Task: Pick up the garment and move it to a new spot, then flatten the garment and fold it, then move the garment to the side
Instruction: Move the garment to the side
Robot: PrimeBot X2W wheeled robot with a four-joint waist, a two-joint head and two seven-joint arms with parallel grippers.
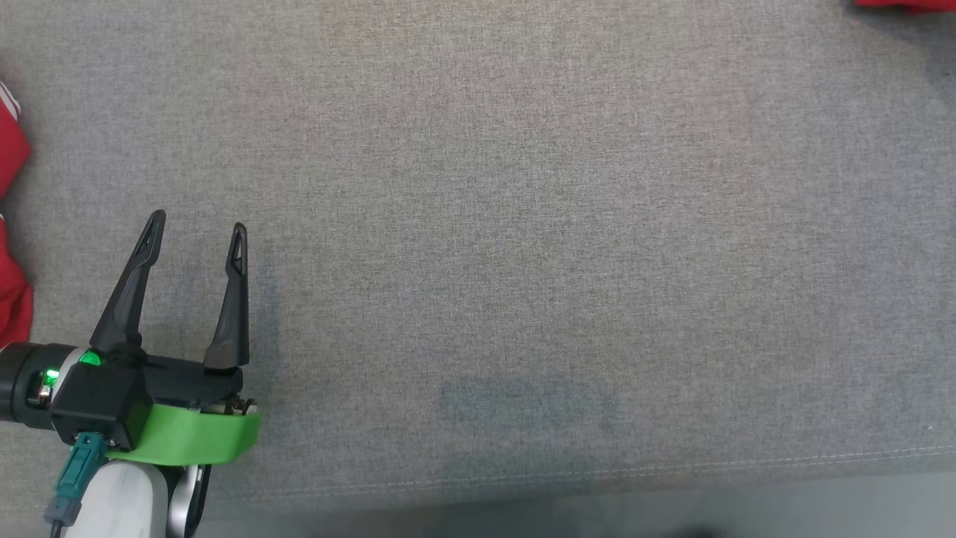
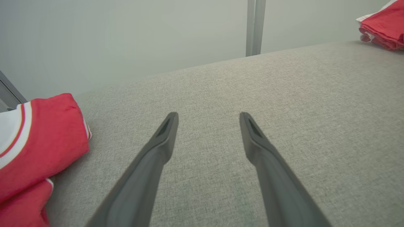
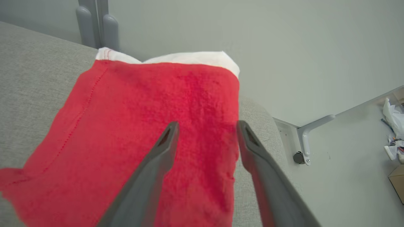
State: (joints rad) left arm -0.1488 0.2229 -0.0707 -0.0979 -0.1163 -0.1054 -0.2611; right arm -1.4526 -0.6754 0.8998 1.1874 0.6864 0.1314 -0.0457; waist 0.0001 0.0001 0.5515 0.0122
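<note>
Right wrist view: right gripper (image 3: 207,123), fingers apart, angled over the garment (image 3: 142,110).

The grey bench (image 1: 523,261) gives open passage across its whole middle and along its near edge. At its left edge a folded red-and-white garment (image 1: 9,161) lies near the left gripper (image 1: 198,223), barring a sweep that way. At the far right corner a second red garment (image 3: 151,126) lies under the right gripper (image 3: 207,124), whose jaws stand apart. A grey post (image 2: 255,26) rises behind the far edge.
</note>
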